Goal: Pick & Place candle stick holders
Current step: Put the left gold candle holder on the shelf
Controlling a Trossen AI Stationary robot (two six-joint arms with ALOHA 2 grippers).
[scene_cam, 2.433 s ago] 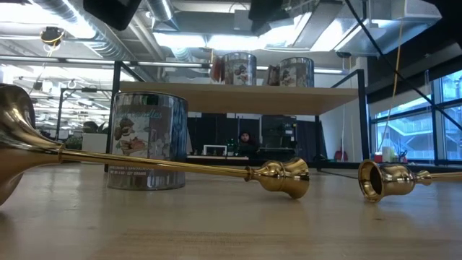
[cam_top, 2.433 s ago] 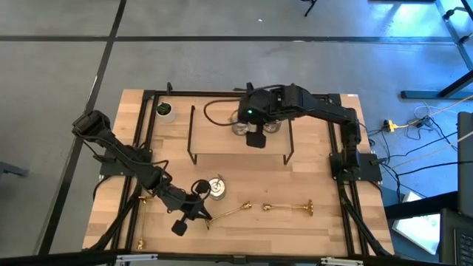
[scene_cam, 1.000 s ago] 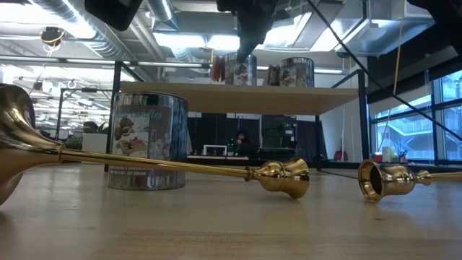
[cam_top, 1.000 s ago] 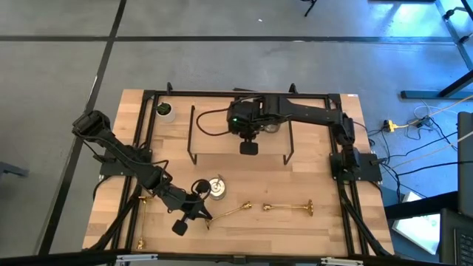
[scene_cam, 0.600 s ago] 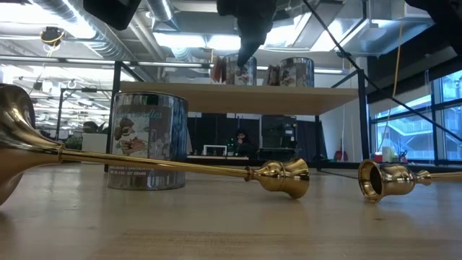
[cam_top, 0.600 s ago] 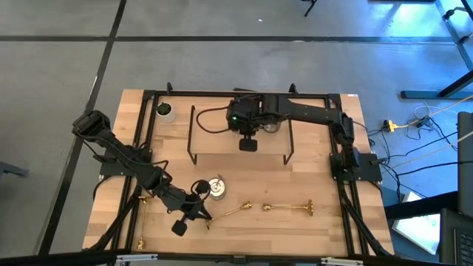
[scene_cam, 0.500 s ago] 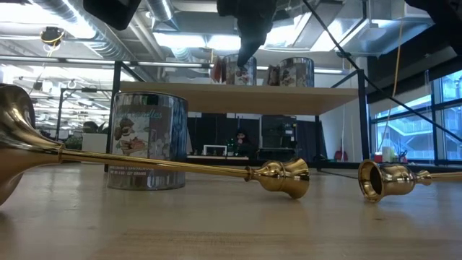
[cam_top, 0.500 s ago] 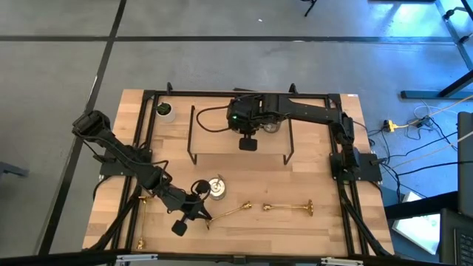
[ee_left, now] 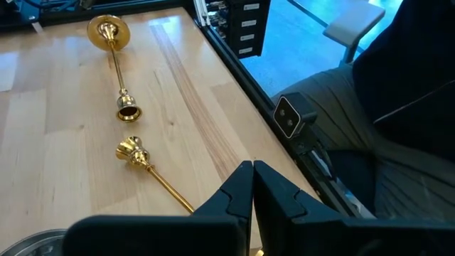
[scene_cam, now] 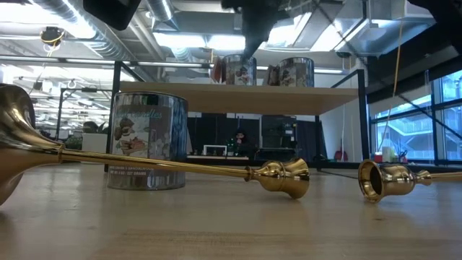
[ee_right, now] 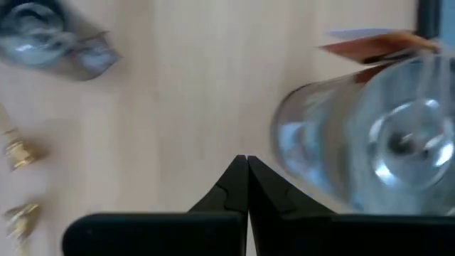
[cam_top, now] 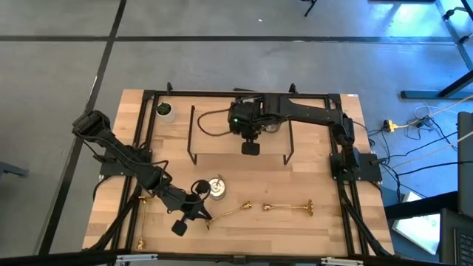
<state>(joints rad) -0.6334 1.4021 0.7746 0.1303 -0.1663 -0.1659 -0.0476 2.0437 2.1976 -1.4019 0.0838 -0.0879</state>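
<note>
Hovering over the black wire rack (cam_top: 240, 155), right hand (cam_top: 251, 148) closed, empty, beside two silvery cups (scene_cam: 238, 71); left hand (cam_top: 206, 216) closed, empty, near brass sticks (cam_top: 287, 207) on bench (cam_top: 310, 229).

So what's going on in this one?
Neither arm holds anything. The right end effector, shut, hangs above the black wire rack, where two silvery cups sit on the rack's shelf. The left end effector, also shut, waits near the table's front by a third silvery cup. Brass candle sticks lie loose on the table.
</note>
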